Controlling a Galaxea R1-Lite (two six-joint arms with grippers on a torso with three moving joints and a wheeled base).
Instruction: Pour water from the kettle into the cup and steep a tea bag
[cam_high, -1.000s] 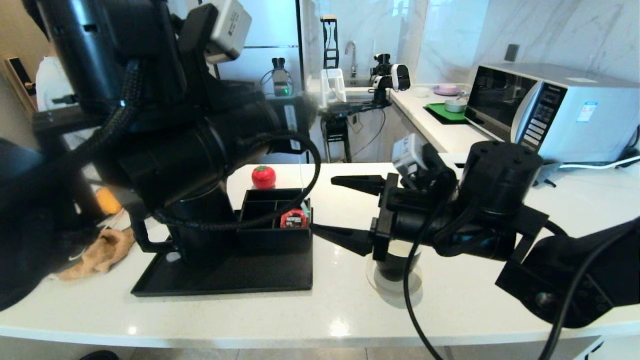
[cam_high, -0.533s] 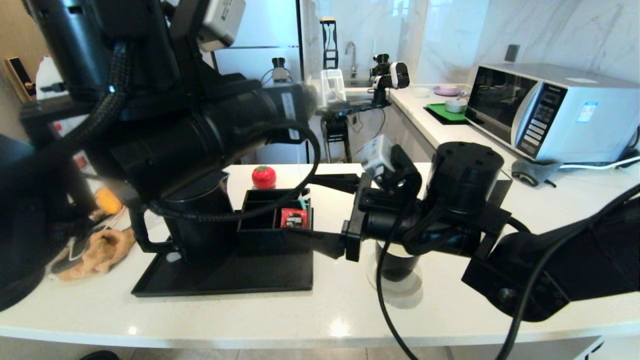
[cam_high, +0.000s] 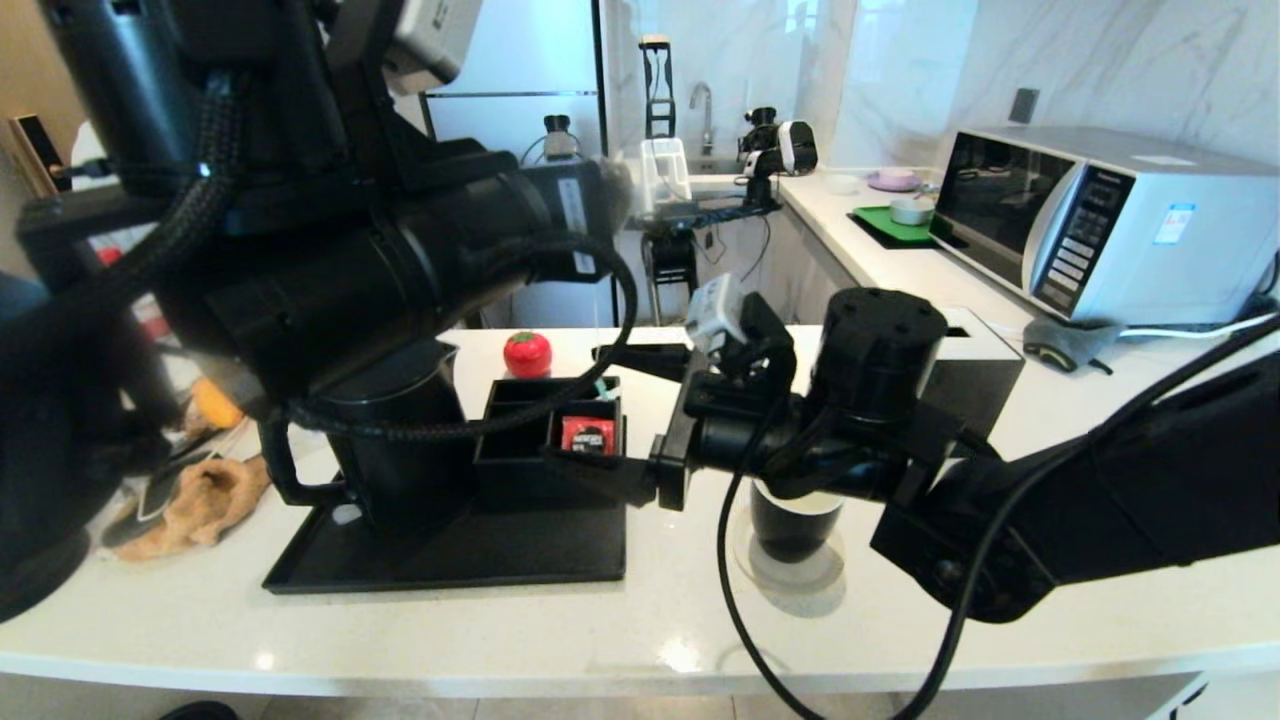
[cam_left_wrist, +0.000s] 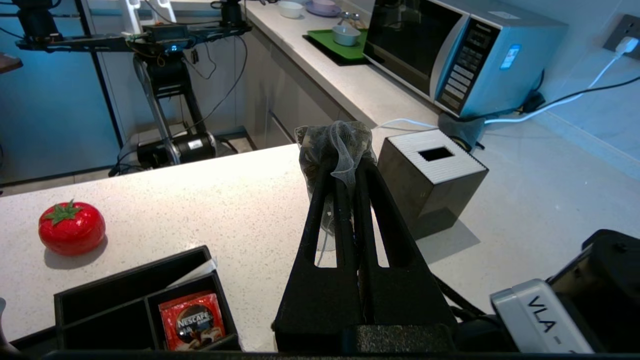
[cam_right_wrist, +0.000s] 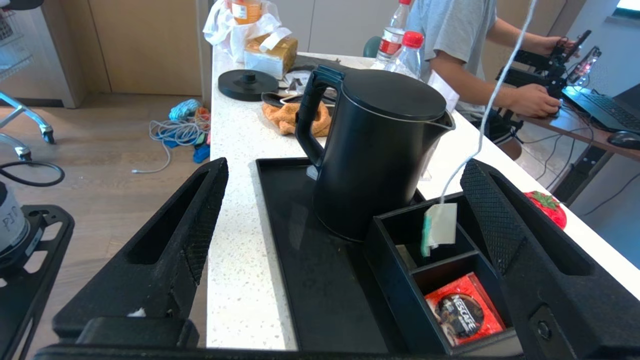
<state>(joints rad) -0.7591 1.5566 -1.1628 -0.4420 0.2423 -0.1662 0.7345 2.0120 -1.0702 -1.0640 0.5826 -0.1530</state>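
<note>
My left tool (cam_left_wrist: 345, 170) pinches the tea bag (cam_left_wrist: 332, 145); my right tool (cam_right_wrist: 345, 210), spread wide near the kettle (cam_right_wrist: 380, 150), may snag its string (cam_right_wrist: 480, 125).

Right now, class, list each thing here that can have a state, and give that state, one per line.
kettle: upright on the black tray, lid shut.
cup: upright on the counter.
tea bag: pinched in the shut left gripper, tag dangling over the organiser.
right gripper: open, empty, facing the kettle.
red sachet: flat in its compartment.

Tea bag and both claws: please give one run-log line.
left claw: shut on tea bag | right claw: open, facing kettle | cup: on counter
</note>
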